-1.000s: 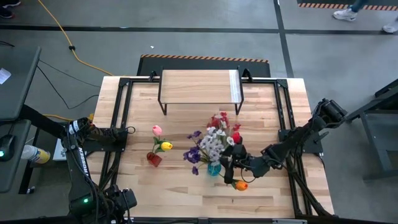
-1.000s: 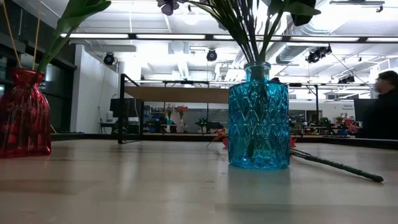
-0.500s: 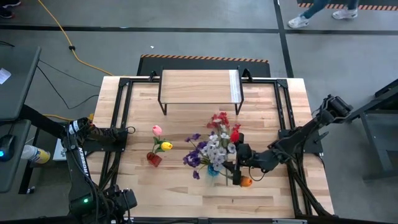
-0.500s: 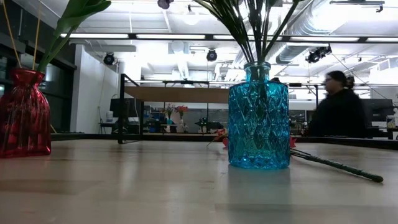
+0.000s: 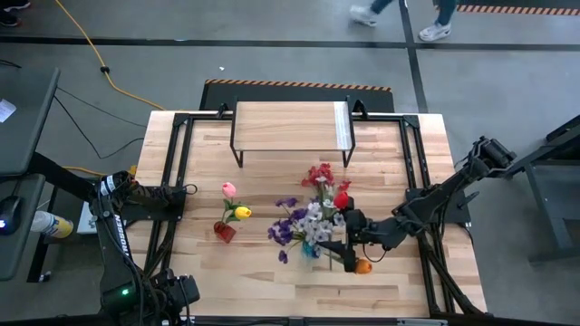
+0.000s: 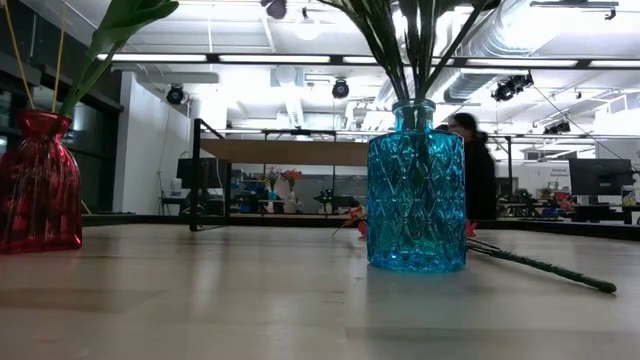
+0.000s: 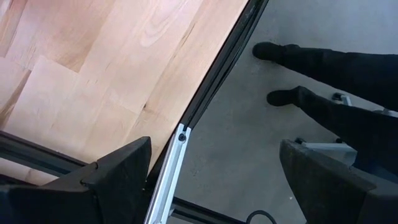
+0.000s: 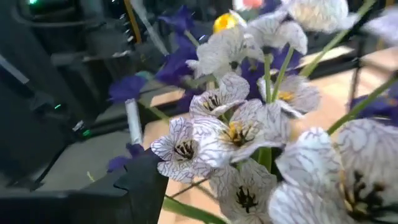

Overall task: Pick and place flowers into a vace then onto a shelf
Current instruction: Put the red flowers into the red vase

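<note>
Fingers of my right gripper (image 5: 348,237) seem spread, just at 3 o'clock of the flowers (image 5: 311,213) in the blue vase (image 6: 416,188). A stem of red flowers lies on the bench (image 5: 263,281); the shelf (image 5: 290,126) at 12 o'clock holds nothing yet.

two vases (image 6: 416,185), one shelf (image 5: 290,127), two arms (image 5: 435,206)

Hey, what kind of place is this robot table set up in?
Probably a large open workshop or lab hall: a grey concrete floor with a hazard-striped line, exposed ceiling ducts, and monitors on benches behind.
</note>
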Tool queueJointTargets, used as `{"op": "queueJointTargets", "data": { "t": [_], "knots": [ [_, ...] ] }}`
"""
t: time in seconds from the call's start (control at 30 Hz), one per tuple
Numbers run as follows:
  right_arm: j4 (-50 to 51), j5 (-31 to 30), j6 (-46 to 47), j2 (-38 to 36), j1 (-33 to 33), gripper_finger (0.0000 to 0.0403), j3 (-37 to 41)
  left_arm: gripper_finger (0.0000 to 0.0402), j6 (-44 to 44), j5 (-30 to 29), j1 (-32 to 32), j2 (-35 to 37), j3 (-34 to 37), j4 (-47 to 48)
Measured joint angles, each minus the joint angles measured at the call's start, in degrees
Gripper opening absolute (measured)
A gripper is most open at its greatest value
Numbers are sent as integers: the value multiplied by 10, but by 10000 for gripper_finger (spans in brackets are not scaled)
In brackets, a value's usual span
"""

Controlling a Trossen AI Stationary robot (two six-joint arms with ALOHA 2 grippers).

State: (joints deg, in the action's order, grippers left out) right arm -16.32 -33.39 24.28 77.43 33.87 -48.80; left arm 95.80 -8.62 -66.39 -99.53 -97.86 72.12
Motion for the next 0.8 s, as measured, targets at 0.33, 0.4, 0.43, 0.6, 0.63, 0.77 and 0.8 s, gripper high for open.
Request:
{"op": "queueJointTargets", "data": {
  "t": [0.33, 0.4, 0.43, 0.6, 0.63, 0.77, 0.8],
  "knots": [
    [7, 97, 10, 0, 0, 256, 0, 385, 0, 0, 0, 0, 0, 0],
    [8, 99, 10, 0, 0, 255, 0, 385, 0, 0, 0, 0, 0, 0],
    [9, 99, 10, 0, 0, 255, 0, 385, 0, 2, 0, 0, 0, 0],
    [14, 100, 10, 0, -1, 255, 0, 385, 0, 3, 0, 0, 0, 0],
    [20, 102, 10, -1, -1, 255, 0, 385, 0, 3, 0, 0, 0, -1],
    [43, 103, 27, -18, -1, 255, 0, 385, 0, 2, 0, 0, 0, -1],
    [47, 102, 28, -24, -1, 255, 0, 385, 0, 2, 0, 0, 0, -1]
  ]
}}
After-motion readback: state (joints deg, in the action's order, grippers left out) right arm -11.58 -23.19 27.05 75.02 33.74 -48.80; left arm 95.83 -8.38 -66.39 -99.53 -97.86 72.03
